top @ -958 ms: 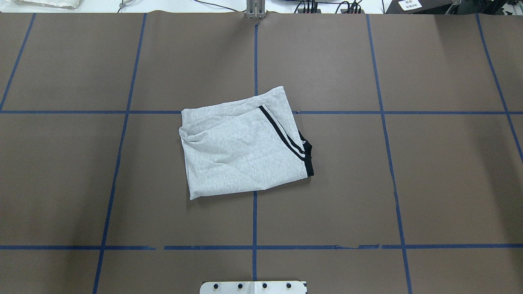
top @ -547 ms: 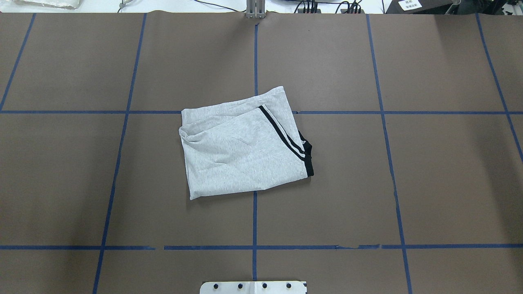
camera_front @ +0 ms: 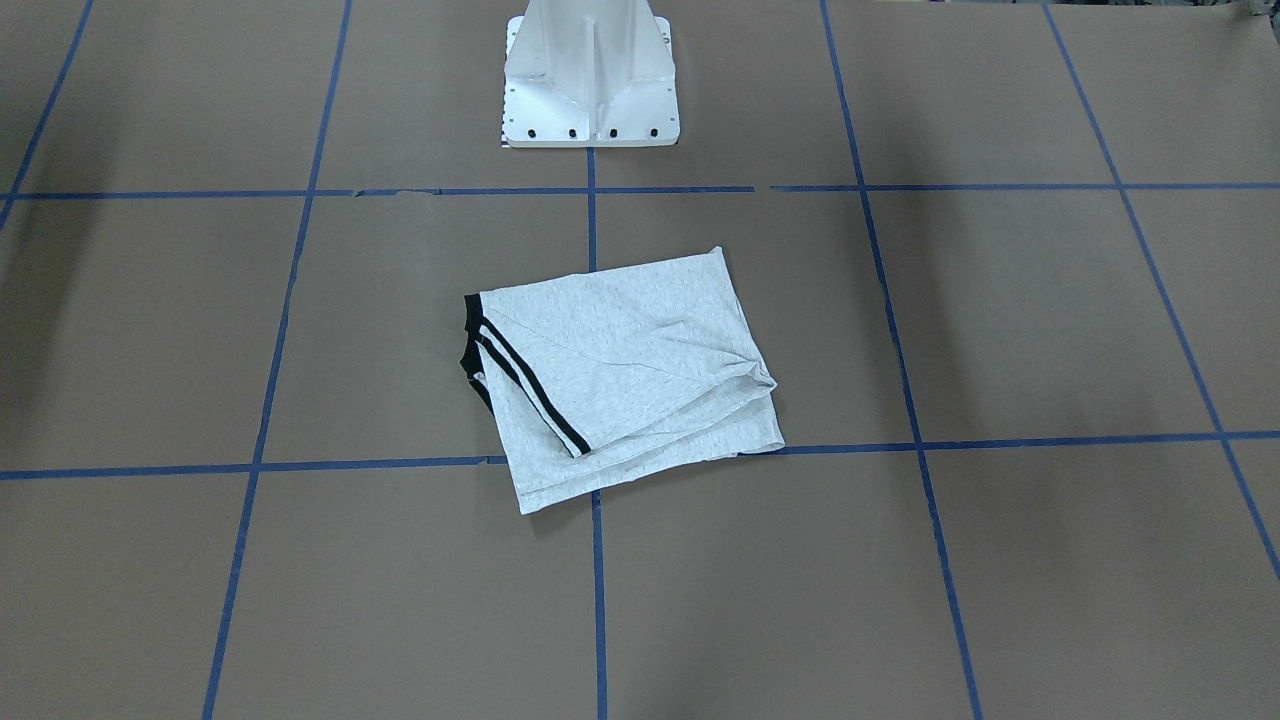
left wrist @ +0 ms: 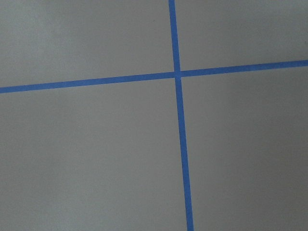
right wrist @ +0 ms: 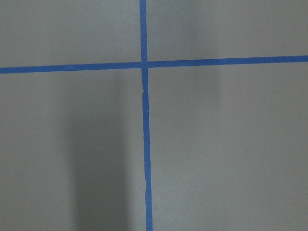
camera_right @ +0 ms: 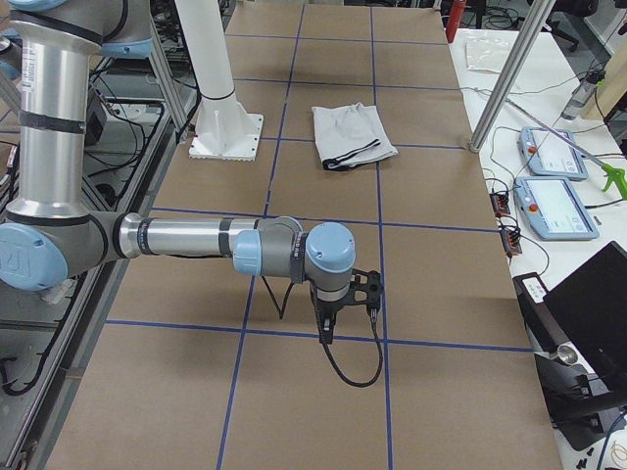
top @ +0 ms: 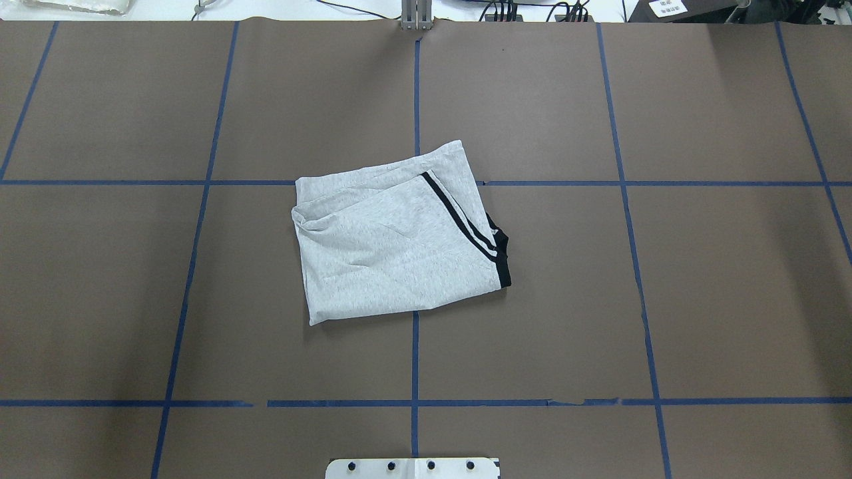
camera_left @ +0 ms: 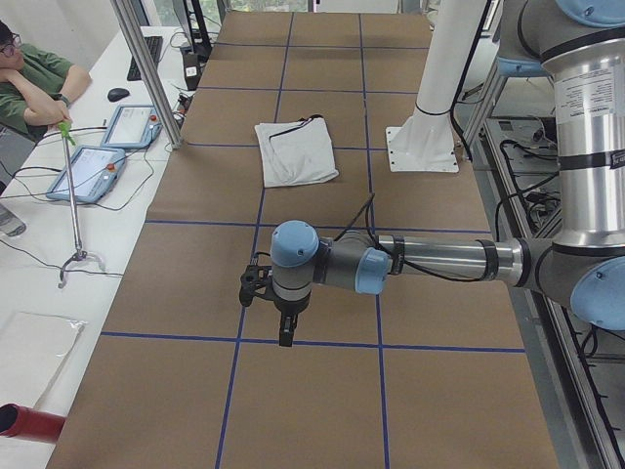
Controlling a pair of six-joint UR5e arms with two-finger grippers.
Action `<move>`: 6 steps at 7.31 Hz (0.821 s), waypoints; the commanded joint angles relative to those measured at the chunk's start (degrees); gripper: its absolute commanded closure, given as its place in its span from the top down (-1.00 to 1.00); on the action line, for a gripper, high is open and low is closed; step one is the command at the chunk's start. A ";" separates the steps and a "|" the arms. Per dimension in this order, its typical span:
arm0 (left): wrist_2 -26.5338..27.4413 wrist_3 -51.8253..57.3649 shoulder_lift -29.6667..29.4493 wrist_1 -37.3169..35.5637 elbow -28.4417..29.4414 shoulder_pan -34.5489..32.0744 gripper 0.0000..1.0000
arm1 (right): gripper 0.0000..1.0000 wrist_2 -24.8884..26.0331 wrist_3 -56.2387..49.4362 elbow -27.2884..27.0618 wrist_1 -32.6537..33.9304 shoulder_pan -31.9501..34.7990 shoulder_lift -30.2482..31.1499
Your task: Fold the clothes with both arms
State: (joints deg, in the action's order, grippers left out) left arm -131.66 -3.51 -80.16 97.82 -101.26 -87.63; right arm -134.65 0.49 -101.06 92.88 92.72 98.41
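Jaws on my left arm (camera_left: 439, 259) and right arm (camera_right: 186, 238): can't tell how open. T-shirt (top: 399, 246) lies folded, well away from both, so it looks finished and I'd just park.

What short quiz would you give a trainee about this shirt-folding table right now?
1. True or false: the grey T-shirt lies folded on the table, and the left arm and right arm are both away from it.
2. What does the left wrist camera show? A) the shirt B) a crossing of blue tape lines C) a person's hand
3. Fill in: the shirt's black stripes lie on the robot's ____ side of the shirt.
Key: 1 true; 2 B; 3 right.
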 commanded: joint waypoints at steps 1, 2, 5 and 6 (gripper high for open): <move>0.00 0.00 0.00 0.00 -0.08 0.00 0.99 | 1.00 0.00 0.04 -0.02 -0.15 0.00 -0.06; -0.09 0.00 0.00 0.09 0.00 0.00 0.99 | 1.00 0.00 0.04 0.07 -0.50 0.00 -0.06; -0.09 0.09 0.00 0.09 0.01 0.00 0.99 | 1.00 0.00 0.04 0.07 -0.94 0.00 -0.06; 0.00 0.09 -0.09 0.18 0.01 0.00 0.99 | 1.00 -0.09 0.04 -0.02 -0.95 -0.09 -0.06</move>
State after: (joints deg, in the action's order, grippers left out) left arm -131.71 -3.46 -80.17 97.93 -101.25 -87.63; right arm -134.66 0.53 -101.02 92.08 92.69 98.35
